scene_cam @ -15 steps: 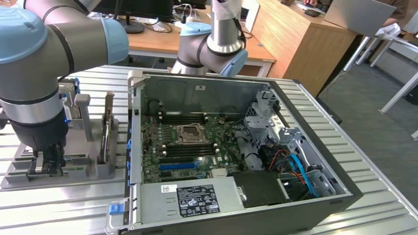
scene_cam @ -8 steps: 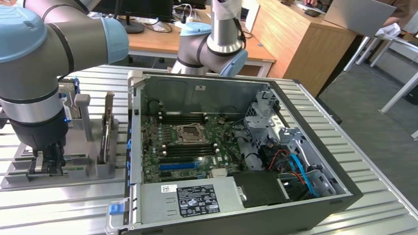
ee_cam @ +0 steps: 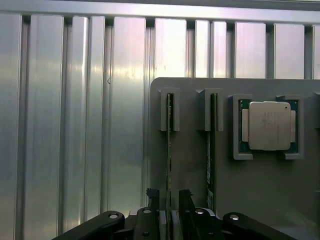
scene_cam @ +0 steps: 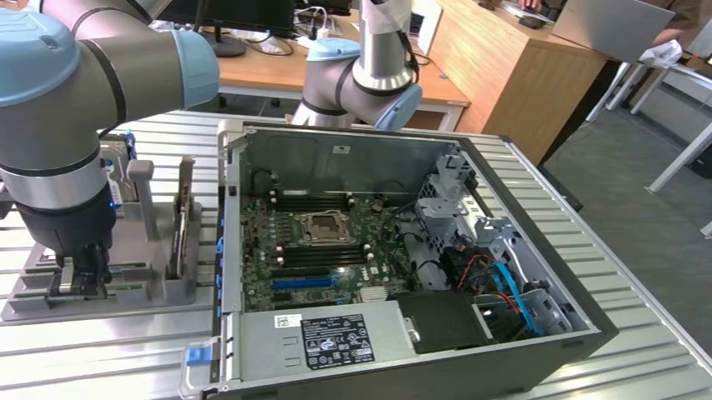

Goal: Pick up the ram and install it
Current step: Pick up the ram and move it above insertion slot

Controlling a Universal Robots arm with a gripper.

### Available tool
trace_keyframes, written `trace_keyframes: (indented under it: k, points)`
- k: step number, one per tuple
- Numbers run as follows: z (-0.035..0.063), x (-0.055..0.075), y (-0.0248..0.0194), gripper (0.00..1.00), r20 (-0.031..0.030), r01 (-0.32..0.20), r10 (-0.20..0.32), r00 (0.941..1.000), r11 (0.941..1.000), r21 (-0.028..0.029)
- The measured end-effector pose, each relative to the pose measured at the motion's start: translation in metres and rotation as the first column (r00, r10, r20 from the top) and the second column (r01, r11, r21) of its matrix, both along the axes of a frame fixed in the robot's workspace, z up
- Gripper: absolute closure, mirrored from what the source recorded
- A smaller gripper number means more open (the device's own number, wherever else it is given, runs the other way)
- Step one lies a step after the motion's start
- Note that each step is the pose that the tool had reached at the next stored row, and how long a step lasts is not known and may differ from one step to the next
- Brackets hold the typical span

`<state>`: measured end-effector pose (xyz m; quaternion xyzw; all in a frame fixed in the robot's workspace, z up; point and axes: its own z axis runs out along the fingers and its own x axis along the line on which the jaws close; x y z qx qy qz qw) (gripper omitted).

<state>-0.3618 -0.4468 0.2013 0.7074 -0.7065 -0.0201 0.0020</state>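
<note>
A: Starting from the exterior view's left, where is the gripper (scene_cam: 80, 282)?

B: Low over the grey tray (scene_cam: 122, 305), at the end of the arm (scene_cam: 62, 133). In the wrist view it sits over the ram stick (ee_cam: 170, 145), which stands on edge in the slot nearest the tray's border, next to the bare slatted table (ee_cam: 75, 125)

A: Is it pinching the stick?

B: No. The jaws are spread, with one finger (ee_cam: 184, 200) on either side and a gap showing, so nothing is held

A: What lies beyond it?

B: A second stick (ee_cam: 212, 145) in the next slot, just beside the first. After that comes the square processor chip (ee_cam: 269, 125) in its own pocket. Further to the exterior view's right is the open computer case (scene_cam: 333, 158)

A: How will the stick handle?

B: I'd judge it light, thin and stiff, but easy to damage, with chips on its faces and contacts along the lower edge. I'd grip it across the two flat faces near the middle of its length. Gripped squarely, it should rise straight out of the slot without tipping or scraping its neighbour
</note>
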Motion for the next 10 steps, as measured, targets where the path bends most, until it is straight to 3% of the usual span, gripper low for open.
trace_keyframes:
  k: [2,3,10]
  points:
    - [0.0000,0.0000,0.0000,0.72,-0.0001,0.000,0.000,1.0000,1.0000,0.0000]
    - [0.0000,0.0000,0.0000,0.79,0.0000,0.000,0.000,1.0000,1.0000,0.0000]
    - [0.0000,0.0000,0.0000,0.79,0.0000,0.000,0.000,1.0000,1.0000,0.0000]
